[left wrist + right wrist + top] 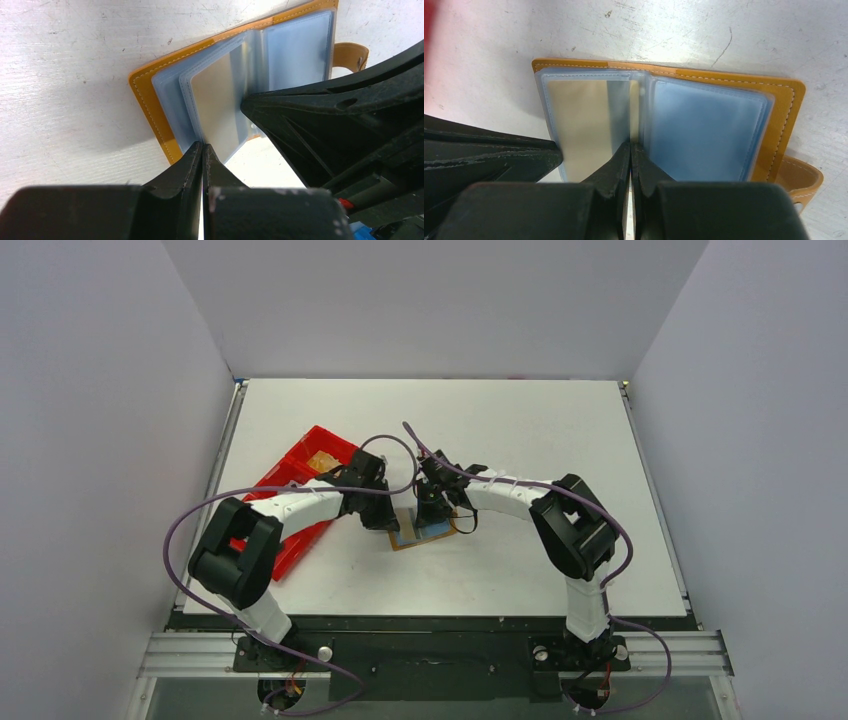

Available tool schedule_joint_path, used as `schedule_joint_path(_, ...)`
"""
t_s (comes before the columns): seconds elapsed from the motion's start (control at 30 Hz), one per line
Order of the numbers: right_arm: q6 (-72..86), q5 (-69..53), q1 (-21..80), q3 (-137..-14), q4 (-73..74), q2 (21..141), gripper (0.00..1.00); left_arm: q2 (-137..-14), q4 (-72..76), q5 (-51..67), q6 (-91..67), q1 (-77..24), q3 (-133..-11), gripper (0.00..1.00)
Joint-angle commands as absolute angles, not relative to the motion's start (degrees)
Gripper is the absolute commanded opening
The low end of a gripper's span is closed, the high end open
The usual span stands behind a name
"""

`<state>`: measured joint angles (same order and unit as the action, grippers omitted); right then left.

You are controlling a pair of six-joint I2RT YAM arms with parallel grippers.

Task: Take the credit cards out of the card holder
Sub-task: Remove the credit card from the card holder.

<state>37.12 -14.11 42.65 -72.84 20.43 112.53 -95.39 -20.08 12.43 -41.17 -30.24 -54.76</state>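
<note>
Both grippers at the card holder (403,542), credit cards (438,531) sleeved inside.
From above, I saw my left gripper (390,525) at the holder's left edge and the right gripper (431,519) over its middle. The left wrist showed those jaws clenched on a clear sleeve's near edge, a sleeved card straight ahead, long axis running away. The right wrist showed its jaws clenched empty on the holder's fold; my left arm sat nearer that card.

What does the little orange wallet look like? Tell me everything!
The wallet is tan-orange and leather-like, with pale stitching round its edge. It lies open and flat on the white table, with clear plastic sleeves inside and a strap tab sticking out one side. The shut right gripper presses at its middle fold; the shut left gripper meets the sleeves' edge.
</note>
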Motion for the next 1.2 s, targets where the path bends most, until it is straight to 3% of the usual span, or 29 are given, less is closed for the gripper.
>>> schedule_joint_path(0.0, 37.2, -15.49, 43.36, -70.45, 23.03, 114.14, 0.0, -95.02, -10.65, 16.9, -42.47, -31.81, -59.62, 0.0)
schedule_joint_path(0.67, 42.59, -25.97, 38.51, -64.88, 13.48, 110.27, 0.17, -97.78, -5.69, 20.45, -45.61, -33.04, -62.74, 0.0)
schedule_joint_path(1.0, 42.71, -20.07, 35.98, -61.15, 14.92, 103.05, 0.18, -99.8, -6.28, 18.43, -46.39, -33.57, -63.33, 0.0)
schedule_joint_path(1.17, 40.67, -14.01, 36.18, -60.54, 17.75, 100.15, 0.29, -98.81, -14.38, 8.38, -45.25, -32.66, -64.86, 0.0)
